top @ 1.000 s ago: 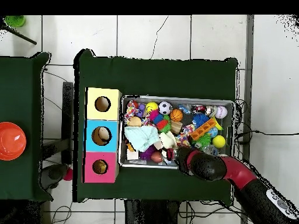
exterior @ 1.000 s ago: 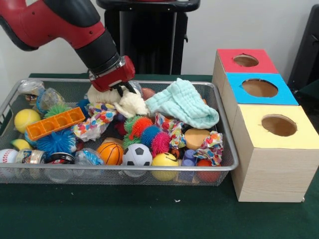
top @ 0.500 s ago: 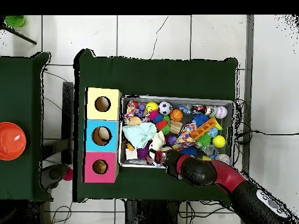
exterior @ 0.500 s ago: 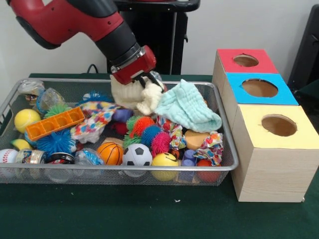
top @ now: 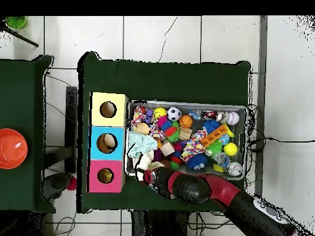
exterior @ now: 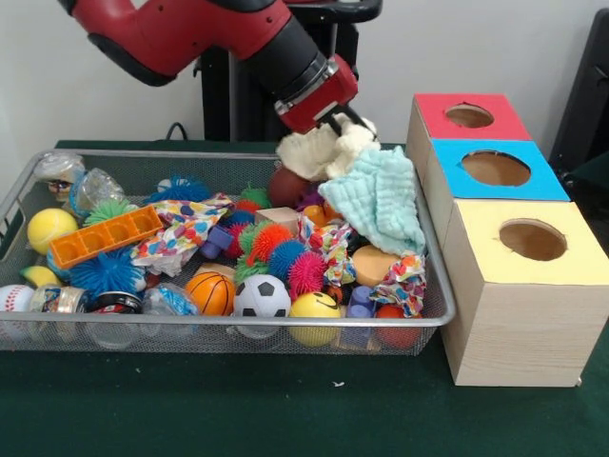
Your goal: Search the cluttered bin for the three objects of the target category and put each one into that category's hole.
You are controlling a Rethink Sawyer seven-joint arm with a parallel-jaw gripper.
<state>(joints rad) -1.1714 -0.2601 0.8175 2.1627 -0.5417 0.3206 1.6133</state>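
My gripper (exterior: 344, 128) is shut on a cream cloth (exterior: 319, 150), which hangs above the far right part of the wire bin (exterior: 200, 335), close to the red-topped box. The overhead view shows the cream cloth (top: 146, 163) at the bin's edge next to the red-topped box (top: 105, 176). A mint cloth (exterior: 385, 195) lies draped over the toys just below and right of the held one. Three patterned cloths (exterior: 186, 227) (exterior: 404, 281) lie among the toys. The red hole (exterior: 469, 115), blue hole (exterior: 495, 168) and yellow hole (exterior: 532, 239) stand in a row right of the bin.
The bin holds several balls, spiky toys (exterior: 285, 259), an orange tray (exterior: 105, 235), a soccer ball (exterior: 262, 297) and a basketball (exterior: 210, 292). The blue hole (top: 106, 143) has something pale inside. An orange round object (top: 12, 148) sits on a side table.
My gripper has lifted the cream cloth out of the bin's middle and carried it up and right toward the red-topped box. The mint cloth has shifted right.
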